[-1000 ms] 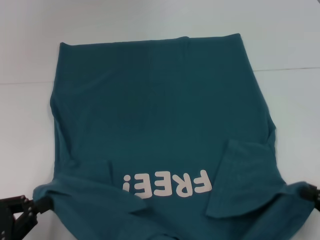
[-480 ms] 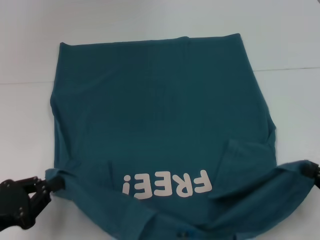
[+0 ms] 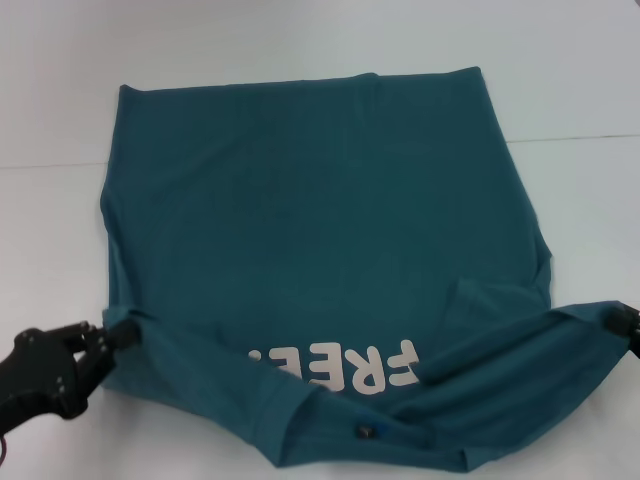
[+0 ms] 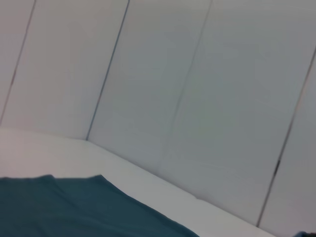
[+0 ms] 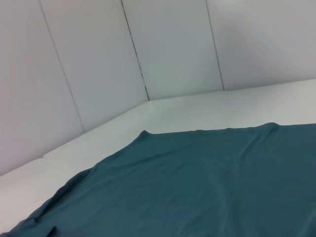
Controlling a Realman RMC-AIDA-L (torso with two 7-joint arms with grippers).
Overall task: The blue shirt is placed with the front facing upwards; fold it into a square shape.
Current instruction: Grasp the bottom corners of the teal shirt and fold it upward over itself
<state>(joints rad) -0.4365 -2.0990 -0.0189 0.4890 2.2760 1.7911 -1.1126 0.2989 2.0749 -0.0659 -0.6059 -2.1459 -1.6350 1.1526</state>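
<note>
The left end effector point(image 3: 112, 336) is sitting at the near left of the head view, clenched on the shirt point(image 3: 320, 220) at its near left corner, where the cloth is bunching into a tight point between the dark fingers. The right end effector point(image 3: 622, 320) is showing only as a dark tip at the far right edge of that view, and it is gripping the shirt's near right corner in the same way, the fabric drawing to a point at it.

Between the two grips the near part of the shirt is being held up off the tabletop point(image 3: 300, 40) and is hanging as a band that sags toward the middle, with a small dark label point(image 3: 366, 431) showing on its near edge. That band is covering part of the left end of the white "FREE!" lettering point(image 3: 335, 367), which is reading upside down from the head view. A folded flap is lying just right of the lettering.

The rest of the shirt is lying flat and fairly smooth on the white tabletop, its far hem running straight across. Both wrist views are showing teal cloth spread over the tabletop with panelled walls behind.
</note>
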